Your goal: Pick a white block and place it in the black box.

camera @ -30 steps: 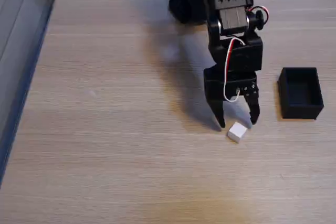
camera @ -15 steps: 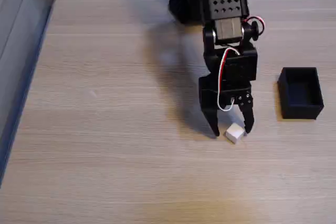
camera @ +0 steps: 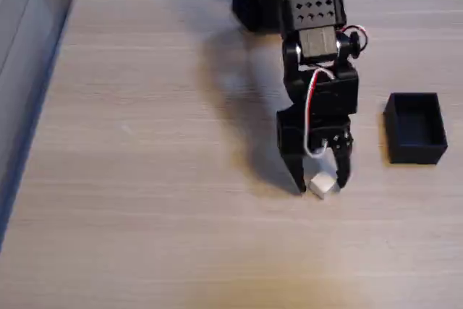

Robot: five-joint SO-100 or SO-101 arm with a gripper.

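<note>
The near part of the tabletop (camera: 145, 251) is bare pale wood grain. Farther in, right of centre in the fixed view, the block (camera: 322, 184) sits on the wood, turned a little so a corner points toward the camera. The gripper (camera: 321, 183) points down around it, its two black fingers spread with one tip on each side of the block; the left tip stands just beside the block's left edge and the right tip just beside its upper right edge, and whether either one touches cannot be told. The jaws are apart, not clamped. A red and white wire loops down the front of the gripper body above the block. To the right, well apart from the gripper and a little farther back, the box (camera: 414, 129) rests on the tabletop with its open top up. Beyond the gripper the arm (camera: 315, 19) rises toward the far edge, casting a shadow to its left.
</note>
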